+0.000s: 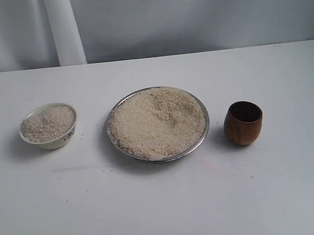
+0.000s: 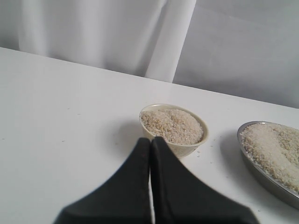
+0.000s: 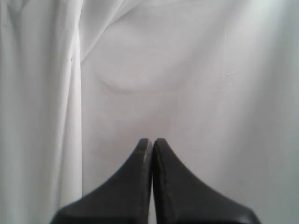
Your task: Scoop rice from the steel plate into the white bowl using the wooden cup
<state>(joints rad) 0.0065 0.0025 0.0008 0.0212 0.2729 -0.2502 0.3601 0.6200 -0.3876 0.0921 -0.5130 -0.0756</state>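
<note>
White bowl (image 2: 189, 148) ahead of left gripper (image 2: 150, 139), apart — gripper closed, empty.

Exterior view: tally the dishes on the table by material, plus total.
White ceramic: 1, the white bowl
Steel: 1, the steel plate
Wood: 1, the wooden cup
Total: 3

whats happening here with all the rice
Nothing is being handled right now. A wide, shiny round steel plate heaped with pale rice sits on the white table; in the exterior view a small white ceramic bowl, also full of rice, is on its left and a reddish-brown wooden cup stands upright on its right. The left gripper is shut near the bowl; the right gripper is shut, facing a white curtain.
</note>
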